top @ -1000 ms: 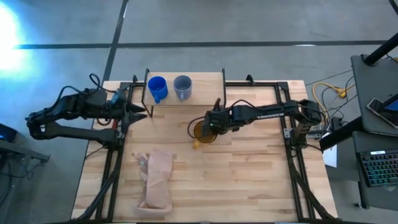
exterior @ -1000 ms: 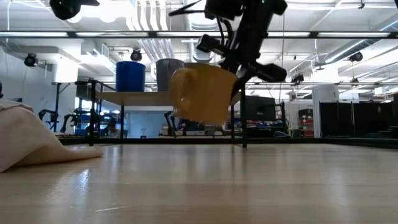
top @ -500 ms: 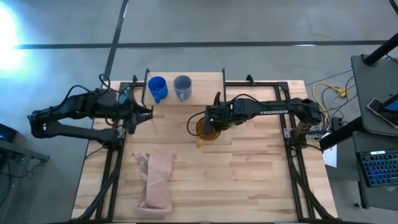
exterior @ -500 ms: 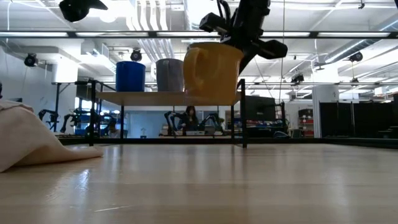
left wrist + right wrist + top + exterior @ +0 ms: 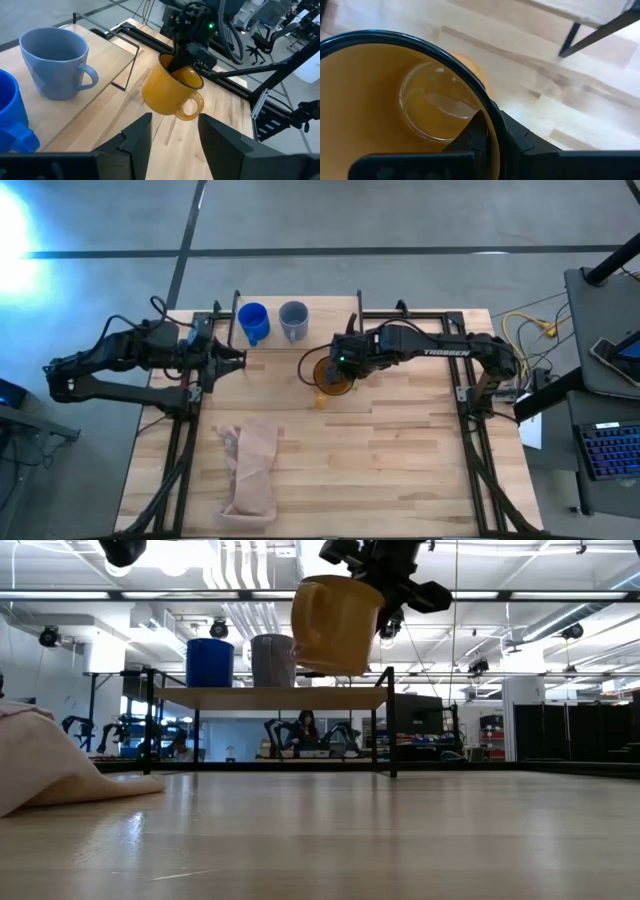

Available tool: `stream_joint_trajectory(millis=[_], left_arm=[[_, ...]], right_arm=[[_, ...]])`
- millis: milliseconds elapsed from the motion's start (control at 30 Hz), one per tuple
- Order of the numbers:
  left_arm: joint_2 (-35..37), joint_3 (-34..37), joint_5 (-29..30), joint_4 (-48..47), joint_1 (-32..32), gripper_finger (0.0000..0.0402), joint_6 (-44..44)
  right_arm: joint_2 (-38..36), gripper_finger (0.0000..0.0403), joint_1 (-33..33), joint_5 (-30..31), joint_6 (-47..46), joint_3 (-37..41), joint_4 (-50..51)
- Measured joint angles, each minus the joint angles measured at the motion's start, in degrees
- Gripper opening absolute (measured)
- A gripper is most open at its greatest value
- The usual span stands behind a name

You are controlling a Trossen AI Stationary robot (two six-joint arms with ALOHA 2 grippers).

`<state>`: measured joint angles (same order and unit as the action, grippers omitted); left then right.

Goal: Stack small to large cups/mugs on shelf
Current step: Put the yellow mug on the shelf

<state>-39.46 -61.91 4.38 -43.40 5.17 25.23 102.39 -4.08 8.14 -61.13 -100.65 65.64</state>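
My right gripper (image 5: 341,366) is shut on the yellow-orange mug (image 5: 335,625), which hangs in the air just in front of the shelf (image 5: 270,697), its base above the board's height. On the shelf (image 5: 325,308), a light-wood board on thin black legs at the table's far edge, the bright blue mug (image 5: 252,322) and the grey-blue mug (image 5: 294,320) stand upright side by side. My left gripper (image 5: 238,358) is open and hovers left of the shelf's near corner; its own view shows all three mugs ahead of its fingers (image 5: 137,140). My right gripper holds the yellow-orange mug by its rim (image 5: 489,111), on the side away from the handle (image 5: 193,107). One finger (image 5: 474,134) is inside the mug and one (image 5: 522,139) outside against the wall. The fingers come from above, slanting from the table's right. The mug is lifted clear, tilted slightly.
A tan cloth-like bag (image 5: 250,470) lies crumpled near the table's near-left part, also at the left edge of the low view (image 5: 50,765). Black frame rails (image 5: 465,400) run along both table sides. Bare wood lies between the shelf and the near edge.
My right gripper has risen and moved toward the far edge and the shelf, staying shut on the yellow-orange mug. The mug has gone from hanging tilted below the shelf board's level to sitting above it, nearer upright.
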Motion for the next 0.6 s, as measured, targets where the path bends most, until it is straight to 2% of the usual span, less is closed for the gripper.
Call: stream_joint_trajectory(millis=[333, 600], left_arm=[[2.18, 0.0, -0.05, 0.01, 0.0, 0.0146, -0.04], [3.6, 0.02, 0.68, 0.0, 0.0, 0.0146, -0.07]], right_arm=[[0.02, 0.0021, -3.45, 0.24, 7.2, -5.3, 2.82], [-0.02, 0.0022, -7.43, 4.09, 13.89, -11.92, 8.73]])
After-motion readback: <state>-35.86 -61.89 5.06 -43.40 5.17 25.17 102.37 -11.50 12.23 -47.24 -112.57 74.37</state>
